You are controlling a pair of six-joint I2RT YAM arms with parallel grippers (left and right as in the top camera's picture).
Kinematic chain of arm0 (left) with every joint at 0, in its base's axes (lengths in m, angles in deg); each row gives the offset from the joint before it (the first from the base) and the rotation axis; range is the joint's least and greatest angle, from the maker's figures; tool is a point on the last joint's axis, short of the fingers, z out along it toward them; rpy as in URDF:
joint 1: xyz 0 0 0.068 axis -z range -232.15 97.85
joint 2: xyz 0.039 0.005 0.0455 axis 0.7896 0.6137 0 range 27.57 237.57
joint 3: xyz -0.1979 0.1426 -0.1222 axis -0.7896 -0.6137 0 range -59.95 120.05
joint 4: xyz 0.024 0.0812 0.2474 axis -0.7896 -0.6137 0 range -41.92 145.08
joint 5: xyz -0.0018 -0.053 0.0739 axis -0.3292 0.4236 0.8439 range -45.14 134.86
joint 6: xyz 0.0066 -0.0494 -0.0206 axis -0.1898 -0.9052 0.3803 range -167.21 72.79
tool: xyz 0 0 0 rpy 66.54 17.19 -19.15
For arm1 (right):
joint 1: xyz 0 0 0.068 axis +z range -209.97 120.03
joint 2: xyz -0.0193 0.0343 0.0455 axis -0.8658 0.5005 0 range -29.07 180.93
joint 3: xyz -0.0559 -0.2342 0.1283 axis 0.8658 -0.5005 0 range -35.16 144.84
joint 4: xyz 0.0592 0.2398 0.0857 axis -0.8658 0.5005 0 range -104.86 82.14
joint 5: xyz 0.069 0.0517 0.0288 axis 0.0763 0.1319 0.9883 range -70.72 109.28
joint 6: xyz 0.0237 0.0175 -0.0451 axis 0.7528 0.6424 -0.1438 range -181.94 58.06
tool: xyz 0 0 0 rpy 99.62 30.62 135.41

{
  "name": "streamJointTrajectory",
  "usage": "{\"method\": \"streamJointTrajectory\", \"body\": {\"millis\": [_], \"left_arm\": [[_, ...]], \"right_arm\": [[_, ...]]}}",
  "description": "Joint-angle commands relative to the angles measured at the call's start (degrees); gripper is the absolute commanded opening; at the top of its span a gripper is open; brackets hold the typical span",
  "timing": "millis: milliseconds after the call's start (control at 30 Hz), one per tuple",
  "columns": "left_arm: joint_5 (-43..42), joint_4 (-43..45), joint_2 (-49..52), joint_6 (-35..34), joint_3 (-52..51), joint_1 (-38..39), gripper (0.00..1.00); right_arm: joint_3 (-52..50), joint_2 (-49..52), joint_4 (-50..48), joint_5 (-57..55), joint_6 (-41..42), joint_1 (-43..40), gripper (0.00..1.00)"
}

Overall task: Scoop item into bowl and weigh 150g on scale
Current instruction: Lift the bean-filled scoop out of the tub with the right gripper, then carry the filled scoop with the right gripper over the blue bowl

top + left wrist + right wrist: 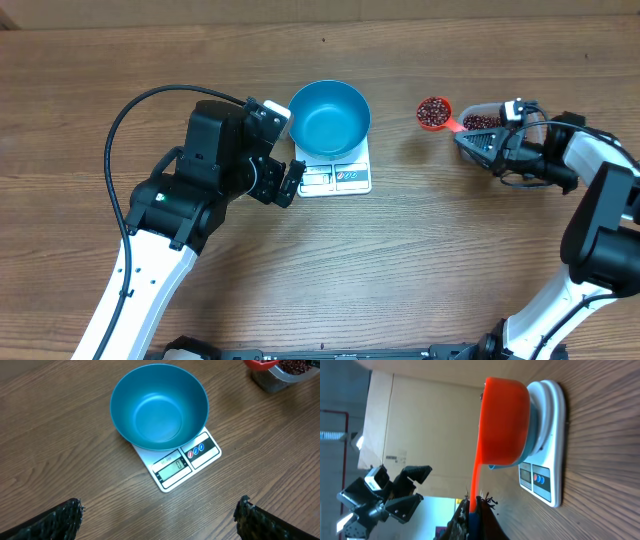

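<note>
The light blue bowl [329,117] [159,407] stands empty on the white scale [338,179] [186,463], whose display reads zero. My left gripper [290,183] [157,521] hovers open just left of the scale, holding nothing. To the right, my right gripper [478,141] [472,512] is shut on the blue-tipped handle of the orange-red scoop [434,112] [502,422]. The scoop is filled with dark red beans [433,110] and hangs above the table between the bowl and the clear tub [487,122]. More beans lie in the tub.
The left arm's black cable [135,115] loops over the table at the left. In the left wrist view the tub [280,377] sits at the top right corner. Cardboard and room clutter show beyond the table in the right wrist view.
</note>
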Motion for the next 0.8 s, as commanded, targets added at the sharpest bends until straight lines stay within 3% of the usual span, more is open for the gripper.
{"method": "streamJointTrajectory", "body": {"millis": [0, 767], "left_arm": [[-0.9, 0.0, -1.0, -0.4, 0.1, 0.2, 1.0], [-0.9, 0.0, -1.0, -0.4, 0.1, 0.2, 1.0]], "right_arm": [[0.7, 0.2, -0.7, 4.1, -1.0, 2.2, 0.04], [0.7, 0.2, -2.4, 4.1, -0.7, 9.6, 0.04]]}}
